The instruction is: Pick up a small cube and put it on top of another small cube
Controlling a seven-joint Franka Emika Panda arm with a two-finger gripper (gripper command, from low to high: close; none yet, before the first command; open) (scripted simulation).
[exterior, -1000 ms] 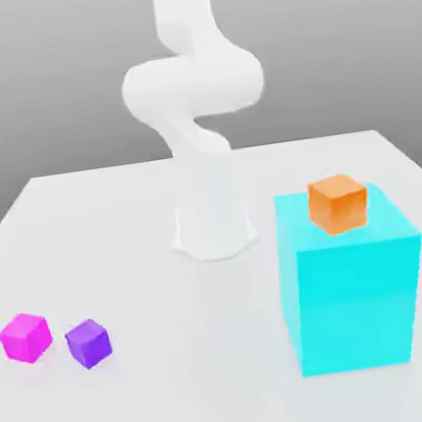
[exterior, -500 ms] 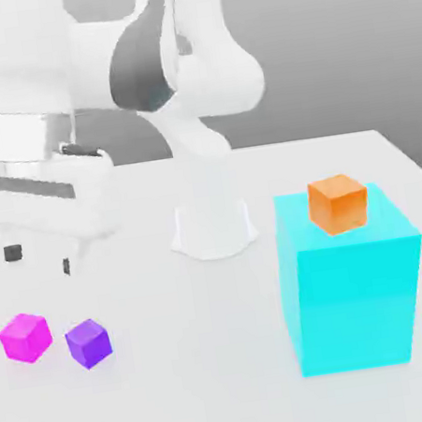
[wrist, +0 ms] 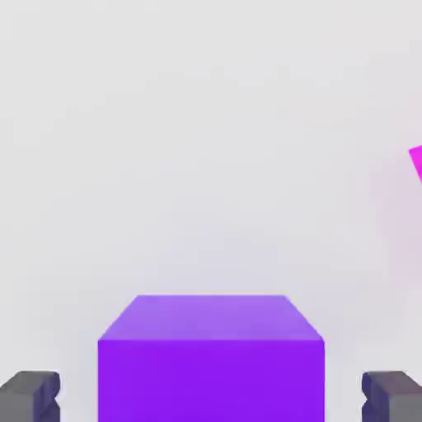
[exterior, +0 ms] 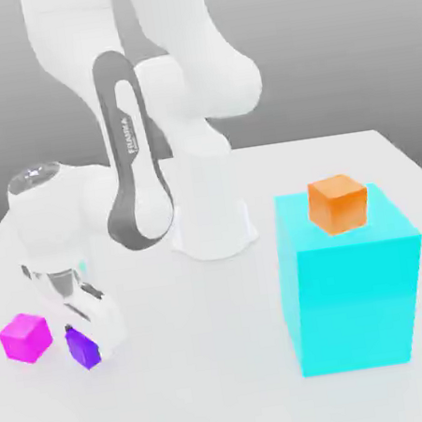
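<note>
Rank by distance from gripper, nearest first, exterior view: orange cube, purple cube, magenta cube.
1. Purple cube: on the table, between the fingers of the gripper.
2. Magenta cube: on the table, just beyond the gripper toward the exterior view's left.
3. Orange cube: on top of the cyan block, far over at the exterior view's right.
</note>
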